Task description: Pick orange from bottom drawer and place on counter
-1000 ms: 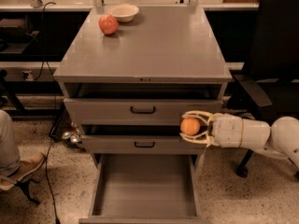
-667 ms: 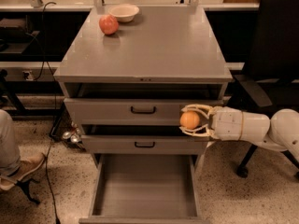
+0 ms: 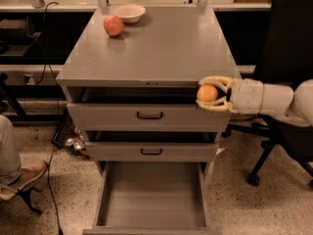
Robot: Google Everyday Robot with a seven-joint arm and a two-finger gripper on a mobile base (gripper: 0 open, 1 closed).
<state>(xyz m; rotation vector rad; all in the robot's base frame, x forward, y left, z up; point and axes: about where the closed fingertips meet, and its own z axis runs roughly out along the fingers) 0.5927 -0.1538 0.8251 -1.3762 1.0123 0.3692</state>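
A reddish fruit (image 3: 113,26) sits at eleven o'clock on the counter (image 3: 156,53), with a pale bowl (image 3: 129,12) just beside it at its one o'clock. The bottom drawer (image 3: 151,204) stands open at six. At the counter's four o'clock corner, the gripper (image 3: 202,94) clasps the orange (image 3: 208,93), which is small, round and smooth. A black chair (image 3: 288,38) stands behind.

I see the small pale orange (image 3: 207,93) gripped in my claw (image 3: 202,93) just below the front-right corner of the desk (image 3: 161,48); the bottom drawer (image 3: 151,202) stands pulled out.
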